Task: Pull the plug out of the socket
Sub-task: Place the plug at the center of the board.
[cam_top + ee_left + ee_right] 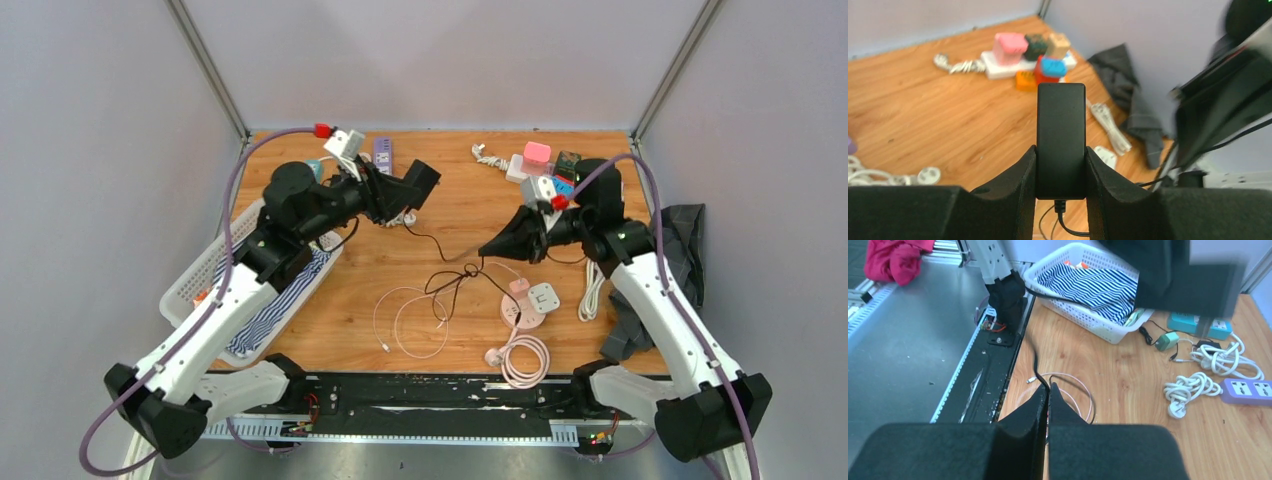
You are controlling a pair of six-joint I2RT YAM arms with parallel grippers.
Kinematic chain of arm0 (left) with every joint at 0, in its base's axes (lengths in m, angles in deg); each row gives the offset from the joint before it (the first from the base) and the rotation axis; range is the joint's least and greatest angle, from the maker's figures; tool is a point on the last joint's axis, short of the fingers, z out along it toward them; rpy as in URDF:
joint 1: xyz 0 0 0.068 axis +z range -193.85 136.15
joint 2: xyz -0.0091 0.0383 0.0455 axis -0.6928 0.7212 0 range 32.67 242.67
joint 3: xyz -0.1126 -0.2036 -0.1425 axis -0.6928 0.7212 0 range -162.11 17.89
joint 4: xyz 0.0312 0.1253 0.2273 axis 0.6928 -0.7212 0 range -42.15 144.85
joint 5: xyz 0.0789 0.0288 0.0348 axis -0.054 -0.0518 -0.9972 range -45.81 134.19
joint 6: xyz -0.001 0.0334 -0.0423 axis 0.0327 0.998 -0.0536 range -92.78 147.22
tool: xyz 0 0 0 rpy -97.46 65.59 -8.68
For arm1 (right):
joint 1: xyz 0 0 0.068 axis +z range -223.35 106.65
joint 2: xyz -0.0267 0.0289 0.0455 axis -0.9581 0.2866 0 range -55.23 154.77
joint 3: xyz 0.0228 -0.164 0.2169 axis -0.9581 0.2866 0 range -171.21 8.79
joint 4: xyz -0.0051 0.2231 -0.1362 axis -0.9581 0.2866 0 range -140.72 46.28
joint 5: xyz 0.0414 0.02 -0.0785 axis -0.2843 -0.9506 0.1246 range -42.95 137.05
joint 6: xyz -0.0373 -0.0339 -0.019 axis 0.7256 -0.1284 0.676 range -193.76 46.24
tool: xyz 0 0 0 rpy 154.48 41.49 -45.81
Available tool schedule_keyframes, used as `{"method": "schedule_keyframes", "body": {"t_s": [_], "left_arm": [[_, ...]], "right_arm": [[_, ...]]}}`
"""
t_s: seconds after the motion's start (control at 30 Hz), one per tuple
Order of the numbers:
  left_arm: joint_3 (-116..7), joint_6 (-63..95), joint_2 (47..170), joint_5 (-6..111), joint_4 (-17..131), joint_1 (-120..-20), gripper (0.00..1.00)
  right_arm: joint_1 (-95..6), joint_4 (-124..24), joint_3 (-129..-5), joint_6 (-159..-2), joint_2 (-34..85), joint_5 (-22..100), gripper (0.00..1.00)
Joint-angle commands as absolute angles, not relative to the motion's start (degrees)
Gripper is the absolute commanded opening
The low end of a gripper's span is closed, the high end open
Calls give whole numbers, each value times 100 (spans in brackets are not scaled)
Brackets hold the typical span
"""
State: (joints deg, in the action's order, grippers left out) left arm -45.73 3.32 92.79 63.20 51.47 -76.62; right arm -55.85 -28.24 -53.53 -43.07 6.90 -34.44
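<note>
- The left wrist and top external views showed the left gripper [1061, 152] clamped on the black adapter [1061, 115].
- The right gripper [1044, 389] was pinched together on the black cable [1035, 362].
- The plug [1060, 205] under the adapter was mostly hidden.

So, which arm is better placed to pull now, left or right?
Right, probably: the right end effector is shut on the thin black cable leading from the black rectangular adapter, which the left end effector clamps steady.
</note>
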Motion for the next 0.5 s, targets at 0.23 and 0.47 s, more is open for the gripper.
{"method": "schedule_keyframes", "body": {"t_s": [0.23,0.47], "left_arm": [[-4557,2117,9875,4351,5084,-7632,0],[-4982,2112,10664,4127,4776,-6927,0]], "right_arm": [[-5435,-2711,-7689,-5737,2272,-1221,0],[-5047,-3297,-8546,-5760,3459,-126,0]]}}
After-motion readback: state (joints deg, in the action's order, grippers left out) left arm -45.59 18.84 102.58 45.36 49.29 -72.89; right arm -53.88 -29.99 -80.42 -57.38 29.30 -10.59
